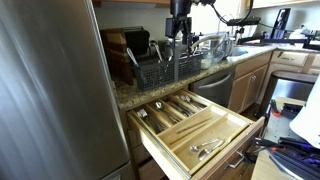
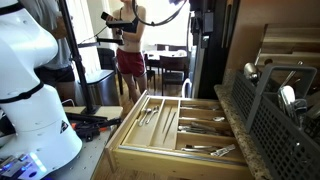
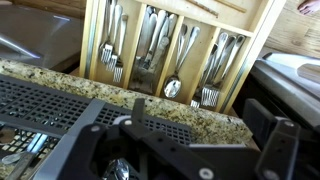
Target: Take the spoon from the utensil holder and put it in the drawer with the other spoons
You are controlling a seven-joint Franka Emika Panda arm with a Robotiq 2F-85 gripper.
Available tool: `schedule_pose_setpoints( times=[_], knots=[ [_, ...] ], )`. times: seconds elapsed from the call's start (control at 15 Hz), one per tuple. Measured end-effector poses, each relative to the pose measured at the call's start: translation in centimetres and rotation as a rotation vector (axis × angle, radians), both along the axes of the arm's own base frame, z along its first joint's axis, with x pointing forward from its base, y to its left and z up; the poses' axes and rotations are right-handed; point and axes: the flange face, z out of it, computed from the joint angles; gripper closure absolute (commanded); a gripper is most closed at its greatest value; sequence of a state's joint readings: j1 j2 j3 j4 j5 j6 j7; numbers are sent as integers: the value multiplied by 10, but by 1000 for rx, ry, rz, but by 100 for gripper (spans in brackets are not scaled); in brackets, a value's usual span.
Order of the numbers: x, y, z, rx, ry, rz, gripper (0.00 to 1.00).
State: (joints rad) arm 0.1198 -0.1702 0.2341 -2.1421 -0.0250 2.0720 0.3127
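Gripper (image 1: 180, 40): jaws spread to full width, nothing held between them; in the wrist view its dark fingers (image 3: 268, 140) stand well apart. Utensil holder (image 1: 158, 68): just below the gripper, on the granite counter (image 3: 160, 105); not touched. Spoon (image 2: 287, 96): a silvery bowl shows above the holder's rim, beneath the gripper; the grid wall hides its handle. Drawer (image 1: 200, 135): stands open, lower than the gripper and out beyond the counter edge; the other spoons (image 3: 170, 80) lie in a middle compartment; knives fill the compartment on one side of them, forks the one on the other.
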Motion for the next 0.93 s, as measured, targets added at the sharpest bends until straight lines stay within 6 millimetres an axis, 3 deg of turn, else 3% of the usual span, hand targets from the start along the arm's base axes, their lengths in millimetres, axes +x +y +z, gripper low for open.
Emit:
schedule_pose_setpoints(
  times=[0.93],
  knots=[
    [25,-5,-11,-47,-58,28,0]
  ],
)
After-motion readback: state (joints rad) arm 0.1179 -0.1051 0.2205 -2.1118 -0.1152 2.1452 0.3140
